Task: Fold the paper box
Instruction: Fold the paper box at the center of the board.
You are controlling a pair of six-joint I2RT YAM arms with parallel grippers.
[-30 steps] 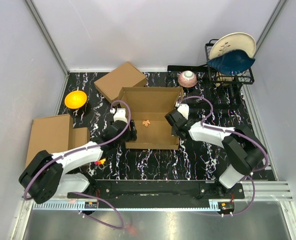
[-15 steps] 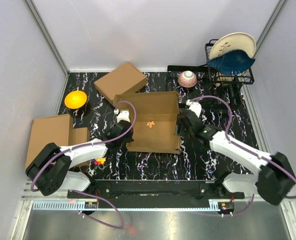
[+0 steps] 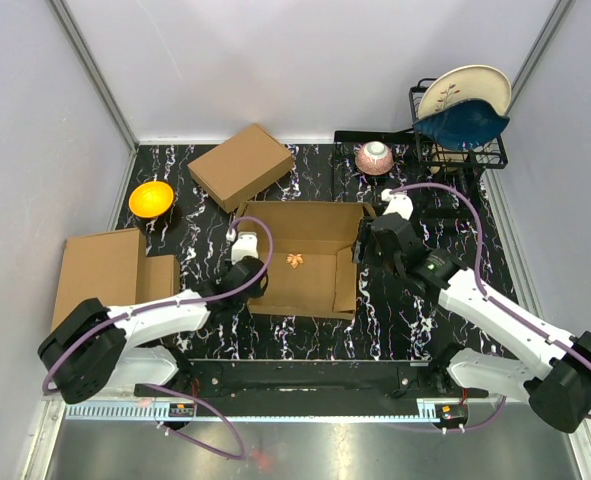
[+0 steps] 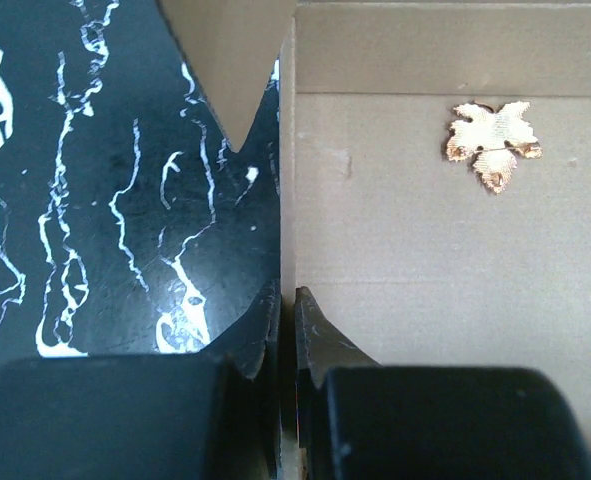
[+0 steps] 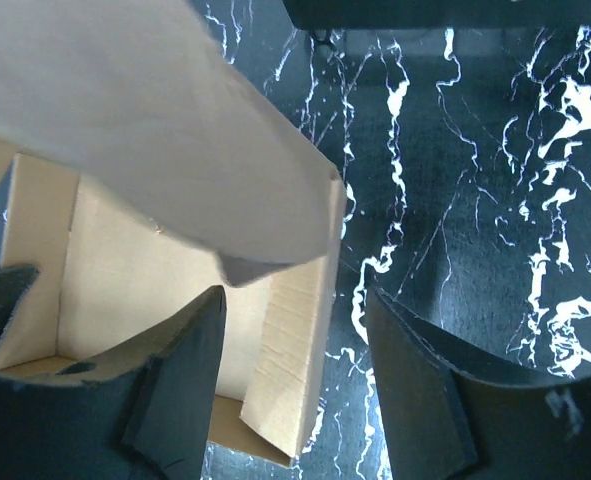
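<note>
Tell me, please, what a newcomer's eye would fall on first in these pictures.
The half-folded paper box at the middle of the marbled black table draws the eye first, with a small golden leaf on its floor. The left gripper is shut on its left wall, and the right gripper stands open at its right wall. The orange bowl at far left stands out too.

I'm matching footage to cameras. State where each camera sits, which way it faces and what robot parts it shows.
Top external: high behind the bases, looking down on the black marbled table, the brown corrugated cardboard paper box and both whole arms.
Left wrist: on the left arm, looking along the left gripper, shut on the box's left wall; both fingers show.
Right wrist: on the right arm, looking down past the open right gripper at the box's right side.
Shared: top external and left wrist both show the small golden leaf shape on the box floor.
</note>
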